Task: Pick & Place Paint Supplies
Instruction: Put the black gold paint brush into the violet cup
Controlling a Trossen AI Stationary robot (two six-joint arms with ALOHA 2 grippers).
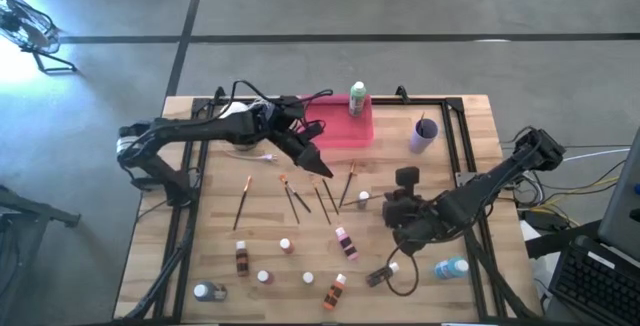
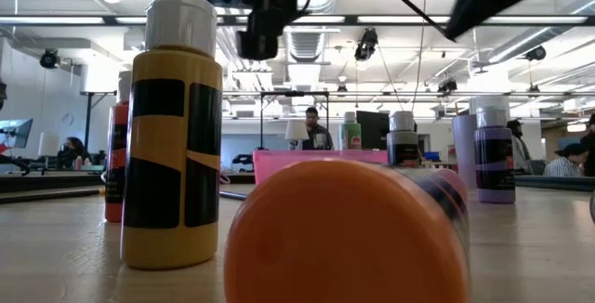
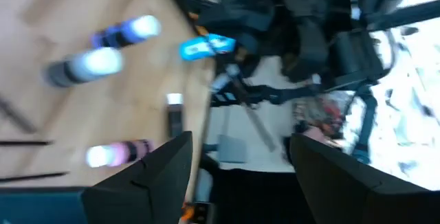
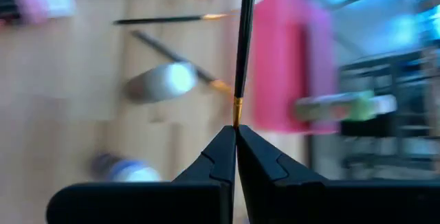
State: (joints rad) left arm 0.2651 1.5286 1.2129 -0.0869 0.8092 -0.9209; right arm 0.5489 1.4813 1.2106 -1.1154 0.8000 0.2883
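Brush (image 4: pixel 242 38) pinched in the right fingers, held above the tabletop (image 1: pixel 220 226).
Light, stiff and thin, it looks prone to swivel; the grip sits near the ferrule, bristle end. Pink tray (image 4: pixel 282 59) lies just beyond, with more brushes (image 1: pixel 295 198) and bottles (image 1: pixel 345 243) around. Left gripper (image 1: pixel 322 169) hovers mid-table, fingers wide and empty.

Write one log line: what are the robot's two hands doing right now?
left gripper: open, empty, above brushes | right gripper: shut on paintbrush | pink tray: green bottle on it
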